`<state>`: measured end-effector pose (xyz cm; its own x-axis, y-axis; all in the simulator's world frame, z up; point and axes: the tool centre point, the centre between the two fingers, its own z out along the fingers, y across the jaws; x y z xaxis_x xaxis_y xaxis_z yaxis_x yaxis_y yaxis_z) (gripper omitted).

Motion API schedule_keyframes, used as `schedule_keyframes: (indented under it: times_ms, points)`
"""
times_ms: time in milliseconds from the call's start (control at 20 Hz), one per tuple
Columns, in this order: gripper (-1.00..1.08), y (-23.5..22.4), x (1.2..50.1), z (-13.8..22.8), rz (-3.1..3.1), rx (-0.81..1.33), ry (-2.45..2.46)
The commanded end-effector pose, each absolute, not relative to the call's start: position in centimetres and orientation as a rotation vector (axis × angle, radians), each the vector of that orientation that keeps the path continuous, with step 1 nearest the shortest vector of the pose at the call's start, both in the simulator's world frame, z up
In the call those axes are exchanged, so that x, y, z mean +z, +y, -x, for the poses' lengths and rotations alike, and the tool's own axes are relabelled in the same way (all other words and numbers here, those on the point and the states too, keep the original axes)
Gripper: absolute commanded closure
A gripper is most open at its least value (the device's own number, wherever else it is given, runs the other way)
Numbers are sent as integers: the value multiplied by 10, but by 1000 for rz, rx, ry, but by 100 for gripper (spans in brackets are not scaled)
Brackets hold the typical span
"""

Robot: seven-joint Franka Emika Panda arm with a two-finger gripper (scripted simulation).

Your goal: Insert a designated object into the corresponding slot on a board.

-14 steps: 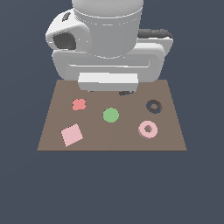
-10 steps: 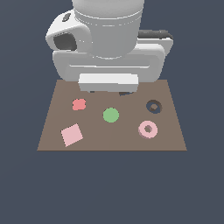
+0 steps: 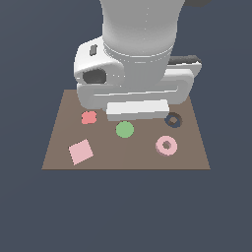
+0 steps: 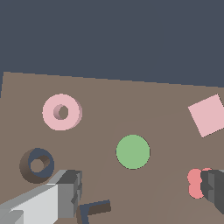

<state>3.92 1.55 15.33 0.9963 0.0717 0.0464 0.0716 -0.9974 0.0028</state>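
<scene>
Pink ring [image 3: 166,145], small, pale and donut-shaped with a round centre hole, lies flat near the front edge of the large flat brown rectangular board [image 3: 133,156], toward the exterior view's right, with nothing gripping it. Going back from there, we see the pale pink flat square [image 3: 80,151] at the front on the exterior view's left, then the flat green disc [image 3: 124,129] near the middle, then the dark ring-shaped slot with a brown centre [image 3: 173,119] just behind the ring and apart from it, and level with that the small coral-red lobed piece [image 3: 88,117] on the exterior view's left. Farthest back, the arm's bulky white body hides the rest of the board. In the wrist view the two grey fingers [image 4: 61,194] of the pincer [image 4: 140,188] stand wide apart with the coral-red piece, the ring-shaped slot and a dark V-shaped recess [image 4: 94,210] near them but nothing gripped, so we judge the pincer released and holding nothing. We take the step in hand to be the approach to the ring. To do it well, we would bring the pincer over the ring's centre, well away from the disc, and come straight down with the fingers straddling the ring's outer rim. We would clench evenly so it does not tilt, then lift it level for the short carry to the slot, where ring and recess must sit concentric before release.
</scene>
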Motion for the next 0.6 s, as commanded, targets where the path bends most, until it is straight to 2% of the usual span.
schedule_keyframes:
  times_ms: [0, 550]
  points:
    - [-92, 26, 142, -46, -3136, 64, 182]
    - [-92, 92, 77, -76, -3090, 20, 573]
